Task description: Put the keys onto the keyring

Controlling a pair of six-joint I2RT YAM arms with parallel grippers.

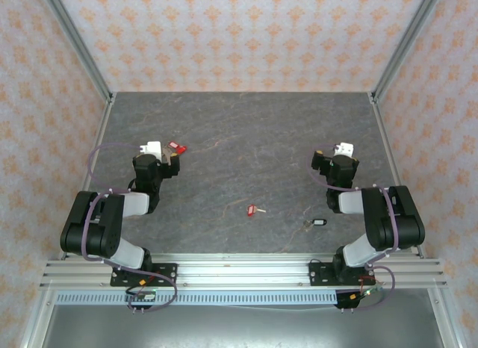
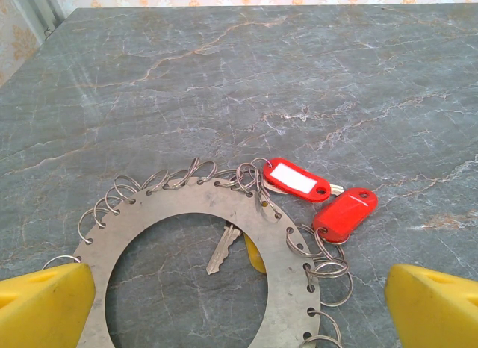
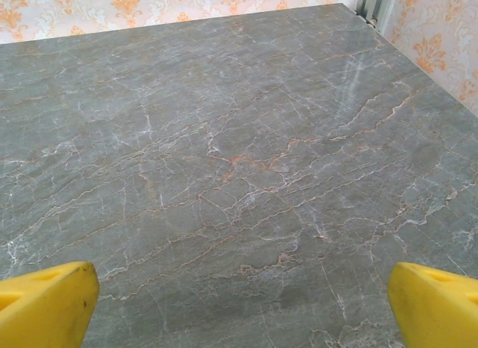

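The keyring (image 2: 297,267) is a flat grey metal hoop lying on the table, with small split rings through holes along its rim. Two red-tagged keys (image 2: 297,178) (image 2: 345,212) hang on its far right side and show as red tags (image 1: 177,147) from above. A bare key (image 2: 222,248) with a pale yellow tag (image 2: 255,256) lies inside the hoop. My left gripper (image 2: 239,311) is open just above the hoop, its yellow fingertips (image 2: 41,303) wide apart. A loose red-tagged key (image 1: 255,210) and a black-tagged key (image 1: 317,223) lie near the front. My right gripper (image 3: 239,311) is open over bare table.
The grey marble table (image 1: 246,139) is bounded by patterned walls and metal posts at the back corners. The aluminium rail (image 1: 239,269) carrying both arm bases runs along the near edge.
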